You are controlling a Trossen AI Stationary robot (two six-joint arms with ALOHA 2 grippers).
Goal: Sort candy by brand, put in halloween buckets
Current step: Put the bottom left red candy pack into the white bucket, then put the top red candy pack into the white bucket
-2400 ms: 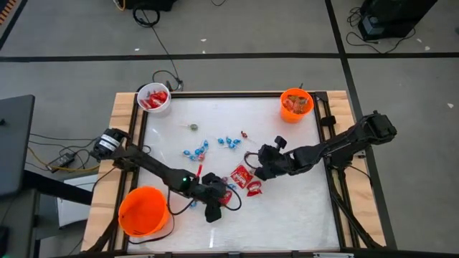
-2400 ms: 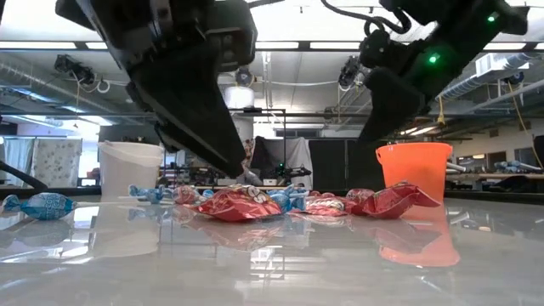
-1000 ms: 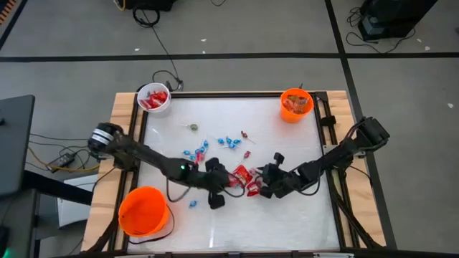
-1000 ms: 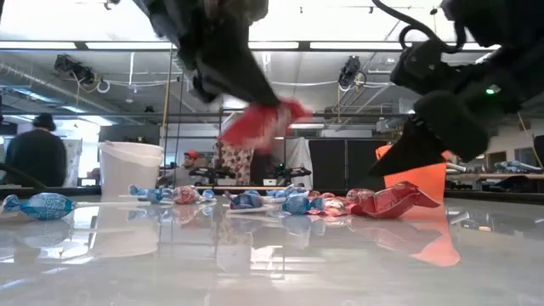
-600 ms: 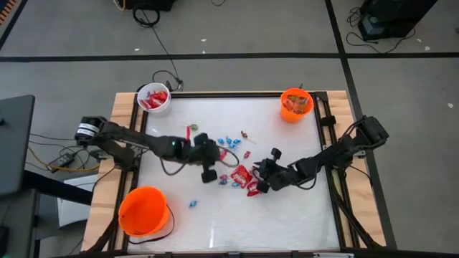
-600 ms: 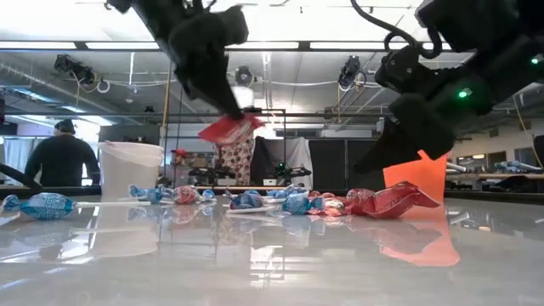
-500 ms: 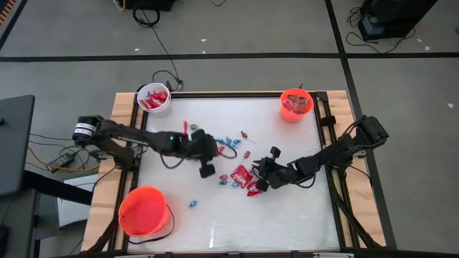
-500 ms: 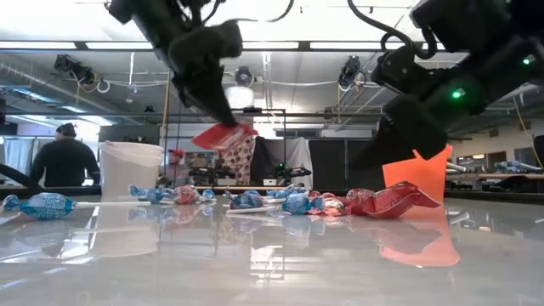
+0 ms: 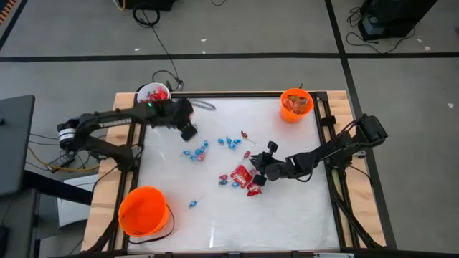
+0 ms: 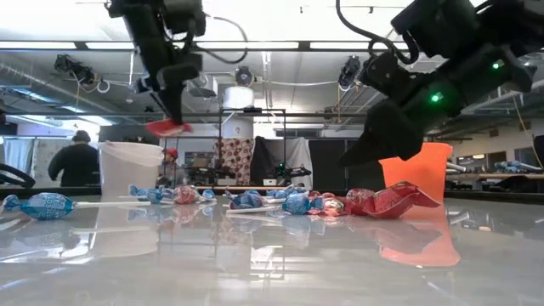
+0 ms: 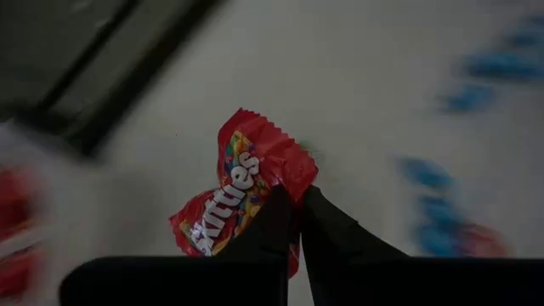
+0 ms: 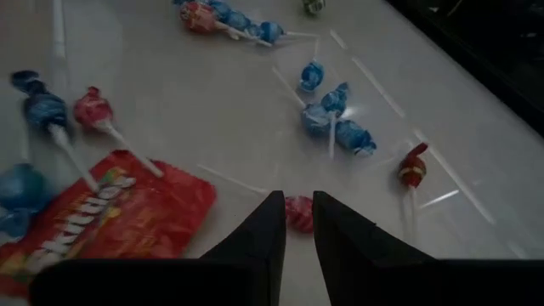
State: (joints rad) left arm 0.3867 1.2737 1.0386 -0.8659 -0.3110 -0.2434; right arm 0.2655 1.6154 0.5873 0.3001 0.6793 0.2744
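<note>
The left gripper (image 11: 293,223) has its fingers clamped on a red Skittles packet (image 11: 246,187), carried near the white bucket (image 9: 152,95) holding similar packets. The right gripper (image 12: 292,223), fingers slightly apart, hovers over a small red candy (image 12: 298,212), far from that bucket.

High view looks straight down on the whole table (image 9: 287,215), low view sits level at tabletop facing the room, 2 wrist views look close past their own fingers; all 4 share the scattered candy (image 9: 242,176).

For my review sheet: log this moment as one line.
left claw: shut on red Skittles packet, near white bucket | right claw: over small red candy, nothing held
</note>
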